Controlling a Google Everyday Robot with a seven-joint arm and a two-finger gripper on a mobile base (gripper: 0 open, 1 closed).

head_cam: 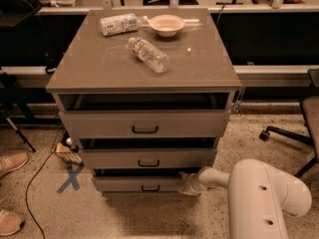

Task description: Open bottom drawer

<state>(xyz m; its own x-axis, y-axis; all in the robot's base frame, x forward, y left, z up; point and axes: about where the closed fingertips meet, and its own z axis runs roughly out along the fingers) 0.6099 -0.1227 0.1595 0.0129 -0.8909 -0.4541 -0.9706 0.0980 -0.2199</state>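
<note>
The bottom drawer [134, 184] is the shallowest grey-taupe front of three, low on the cabinet, with a small black bar handle [150, 188] at its centre. A dark gap shows above its front, so it stands slightly pulled out. My gripper [188, 184] is at the drawer front's right end, to the right of the handle, at the end of my white arm [259, 193]. The medium drawer [148, 158] and the tall top drawer [144, 123] above also stand slightly out.
On the cabinet top [99, 63] lie two plastic bottles [148, 54] [118, 24] and a bowl [166, 25]. A blue X [70, 178] marks the floor at left, by a cable and a person's shoes [12, 162]. An office chair base [294, 133] stands at right.
</note>
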